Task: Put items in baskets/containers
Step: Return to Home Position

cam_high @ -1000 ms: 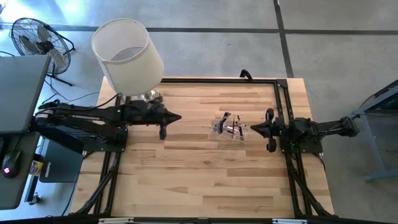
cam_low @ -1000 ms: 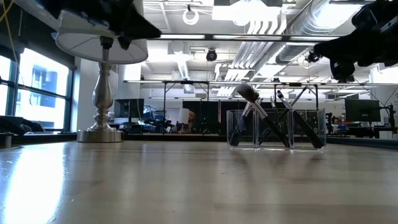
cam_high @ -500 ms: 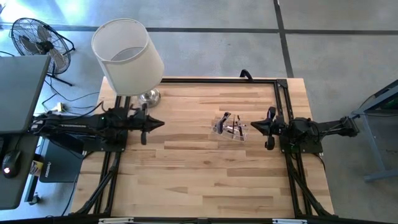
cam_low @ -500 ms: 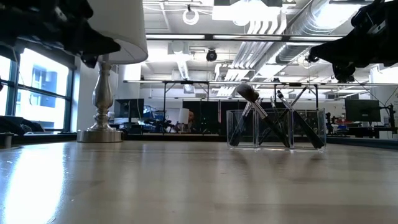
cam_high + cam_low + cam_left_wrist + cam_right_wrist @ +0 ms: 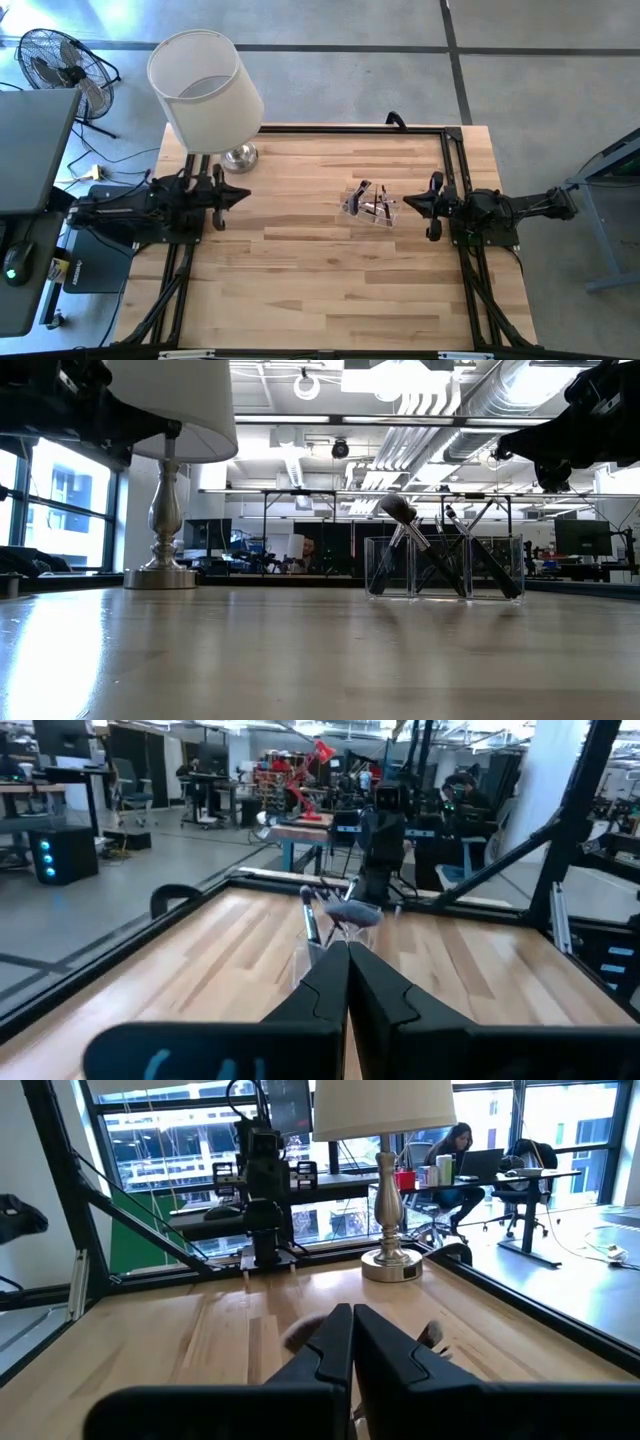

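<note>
A small clear box [image 5: 372,207] stands on the wooden table, right of its middle. Several slim dark brushes [image 5: 455,550] lean inside it, their tips sticking out above its rim; one has a fluffy head [image 5: 397,508]. My left gripper [image 5: 246,196] hovers shut near the table's left edge, pointing level toward the box, which lies beyond its fingertips [image 5: 348,952] in the left wrist view. My right gripper [image 5: 406,205] hovers shut just right of the box, pointing level at it, with nothing between its fingers [image 5: 352,1315].
A lamp with a big white shade [image 5: 205,90] stands on its silver base [image 5: 240,155] at the far left corner, close to my left arm. Black frame rails [image 5: 350,128] run along the table's far and side edges. Bare wood [image 5: 310,270] spreads across the near half.
My left gripper has drawn back toward the table's left edge and sunk a little, staying shut and level. The box and its brushes have not moved.
</note>
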Action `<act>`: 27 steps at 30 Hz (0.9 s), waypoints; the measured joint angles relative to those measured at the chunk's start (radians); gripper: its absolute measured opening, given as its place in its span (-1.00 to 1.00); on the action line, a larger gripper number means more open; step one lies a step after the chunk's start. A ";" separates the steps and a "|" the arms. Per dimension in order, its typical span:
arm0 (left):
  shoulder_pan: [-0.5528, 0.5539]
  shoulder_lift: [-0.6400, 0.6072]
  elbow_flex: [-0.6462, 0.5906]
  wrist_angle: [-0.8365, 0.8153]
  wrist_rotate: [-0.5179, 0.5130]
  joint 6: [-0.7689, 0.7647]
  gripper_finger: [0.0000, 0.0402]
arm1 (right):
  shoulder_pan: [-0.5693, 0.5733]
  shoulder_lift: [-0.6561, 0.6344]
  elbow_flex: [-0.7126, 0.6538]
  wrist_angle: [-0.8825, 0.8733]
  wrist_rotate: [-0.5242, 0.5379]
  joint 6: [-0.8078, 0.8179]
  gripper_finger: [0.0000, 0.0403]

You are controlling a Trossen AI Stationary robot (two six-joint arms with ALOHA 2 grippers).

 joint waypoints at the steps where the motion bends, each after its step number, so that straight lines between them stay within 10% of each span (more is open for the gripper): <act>1: 0.000 -0.025 0.000 -0.029 -0.001 0.001 -1.00 | 0.000 0.000 0.000 0.000 0.000 0.000 -0.97; 27: 0.000 -0.056 -0.131 0.012 0.053 0.022 -1.00 | 0.000 0.002 0.000 0.001 -0.008 0.000 -0.97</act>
